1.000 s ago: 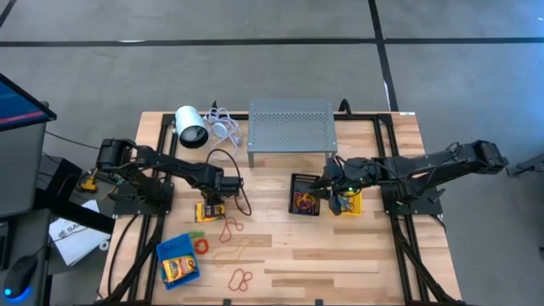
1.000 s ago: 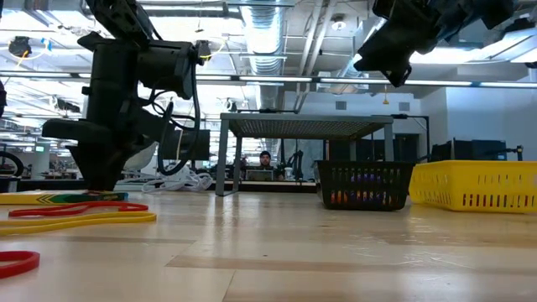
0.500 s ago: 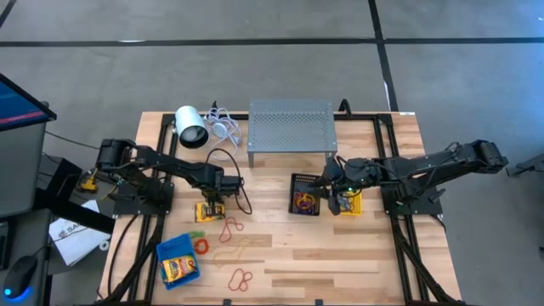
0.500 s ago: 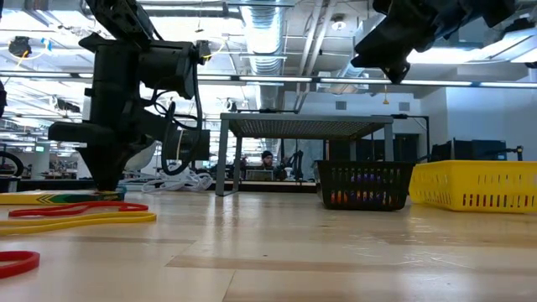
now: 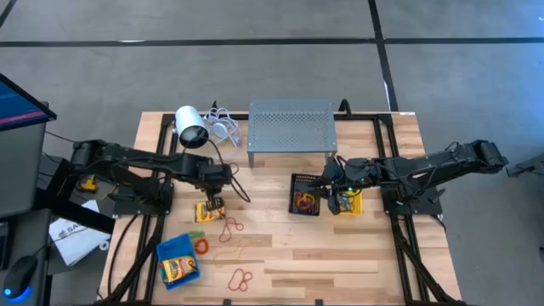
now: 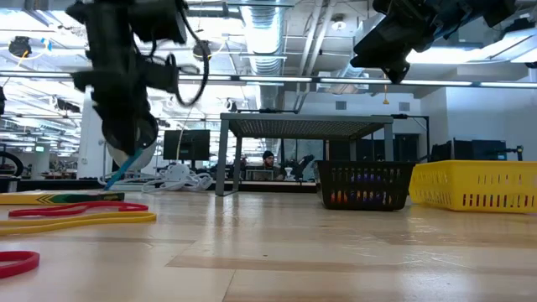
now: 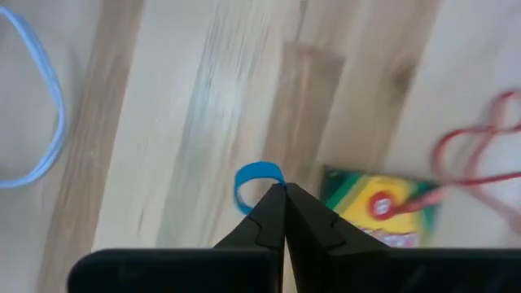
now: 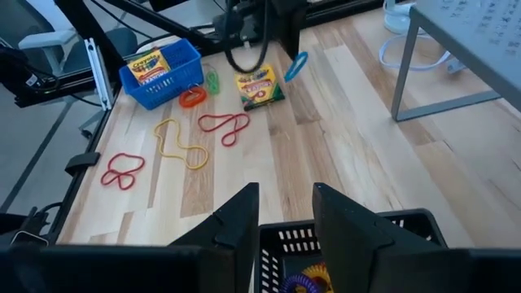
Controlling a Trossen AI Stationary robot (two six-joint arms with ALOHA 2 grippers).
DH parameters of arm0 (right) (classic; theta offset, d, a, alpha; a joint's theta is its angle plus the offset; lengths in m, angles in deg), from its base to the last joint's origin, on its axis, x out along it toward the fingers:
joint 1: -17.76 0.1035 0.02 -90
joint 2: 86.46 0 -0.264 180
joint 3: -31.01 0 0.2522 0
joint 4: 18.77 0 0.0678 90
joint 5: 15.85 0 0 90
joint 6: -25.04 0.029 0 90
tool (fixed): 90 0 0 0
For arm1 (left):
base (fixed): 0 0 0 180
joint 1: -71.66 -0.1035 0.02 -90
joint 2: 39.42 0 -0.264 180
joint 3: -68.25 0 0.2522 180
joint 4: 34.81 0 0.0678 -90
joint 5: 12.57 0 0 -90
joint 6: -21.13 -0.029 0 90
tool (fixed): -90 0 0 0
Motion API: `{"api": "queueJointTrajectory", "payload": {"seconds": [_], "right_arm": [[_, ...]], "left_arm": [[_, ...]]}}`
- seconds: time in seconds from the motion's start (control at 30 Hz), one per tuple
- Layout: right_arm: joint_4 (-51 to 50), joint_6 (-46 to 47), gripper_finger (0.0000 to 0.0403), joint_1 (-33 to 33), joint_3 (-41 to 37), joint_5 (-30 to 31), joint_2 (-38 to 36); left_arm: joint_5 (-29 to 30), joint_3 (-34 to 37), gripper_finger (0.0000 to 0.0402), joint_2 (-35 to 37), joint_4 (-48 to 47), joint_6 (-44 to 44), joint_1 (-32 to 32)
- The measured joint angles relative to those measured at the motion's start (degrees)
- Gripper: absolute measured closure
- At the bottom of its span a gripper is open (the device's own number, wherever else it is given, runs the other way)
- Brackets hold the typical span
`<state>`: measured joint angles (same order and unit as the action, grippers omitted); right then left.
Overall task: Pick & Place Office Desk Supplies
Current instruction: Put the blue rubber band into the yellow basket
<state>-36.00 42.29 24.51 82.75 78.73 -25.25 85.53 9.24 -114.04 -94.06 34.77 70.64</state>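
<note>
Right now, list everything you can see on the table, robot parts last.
Blue bin: one, front left.
Black bin: one, centre, bands inside.
Yellow bin: one, beside black bin.
Crayon boxes: two, yellow; one on table, one in blue bin.
Loose rubber bands: several; red, orange, yellow; front left.
Stand: one, grey, back centre.
Cylinder: one, white, back left.
Left gripper: shut on blue rubber band, near table's crayon box.
Right gripper: open, over black bin.

Left gripper above crayon box; right gripper over black bin; blue bin near table's front-left corner.
</note>
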Motion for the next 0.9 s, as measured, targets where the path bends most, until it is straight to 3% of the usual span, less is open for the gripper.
{"api": "queueJointTrajectory", "payload": {"seconds": [0.23, 0.4, 0.53, 0.9], "right_arm": [[7.0, -4.4, 0.029, 0.0, 0.0, 0.0, 0.0], [12.9, -9.6, 0.0289, 0.4, 0.0, -1.2, 1.0], [18.3, -7.9, 0.028, 0.2, 0.1, -1.7, 4.0], [33.9, 3.5, 0.016, -2.1, -0.1, -8.3, 17.0]], "left_arm": [[-1.0, 0.0, 0.0401, 8.1, 7.1, 3.3, 1.9], [-0.8, -0.1, 0.0401, 12.0, 16.1, 3.3, 2.6], [-1.0, -0.1, 0.0401, 12.9, 25.9, 1.5, 2.6], [-2.7, 0.0, 0.0401, 10.0, 50.2, -8.8, 2.6]]}}
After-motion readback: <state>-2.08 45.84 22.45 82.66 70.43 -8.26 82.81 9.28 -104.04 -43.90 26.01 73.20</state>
